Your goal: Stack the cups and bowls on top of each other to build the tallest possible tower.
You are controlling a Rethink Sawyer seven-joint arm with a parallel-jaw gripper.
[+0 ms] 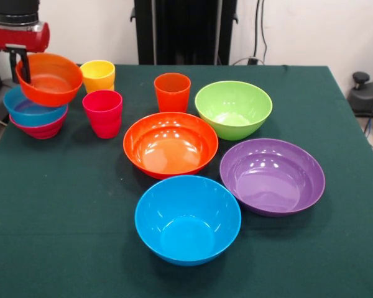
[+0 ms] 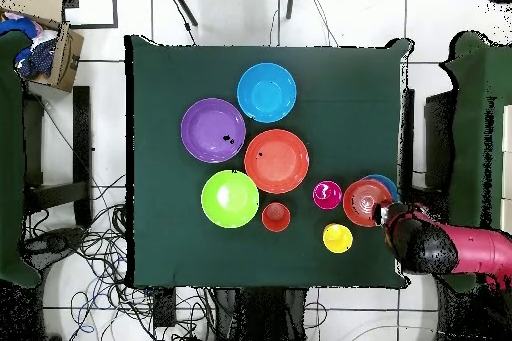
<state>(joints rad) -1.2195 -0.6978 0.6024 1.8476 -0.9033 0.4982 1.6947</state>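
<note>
My gripper (image 1: pixel 23 73) is shut on the rim of a small translucent orange bowl (image 1: pixel 51 79), held tilted in the air at the table's left edge. Just below it, a small translucent blue bowl (image 1: pixel 30 112) sits nested in a small magenta bowl (image 1: pixel 42 131). Beside them stand the yellow cup (image 1: pixel 98 74), red-pink cup (image 1: pixel 103 112) and orange cup (image 1: pixel 172 91). The large orange bowl (image 1: pixel 170 144), lime green bowl (image 1: pixel 234 109), purple bowl (image 1: pixel 272 175) and blue bowl (image 1: pixel 188 218) lie apart, upright. From overhead, the gripper (image 2: pixel 383 215) overlaps the held bowl (image 2: pixel 364 201).
A dark green cloth (image 1: pixel 62 236) covers the table. The nested small bowls sit close to its left edge in the front view. A black stand (image 1: pixel 185 31) rises behind the far edge. Cables (image 2: pixel 90 257) lie on the floor.
</note>
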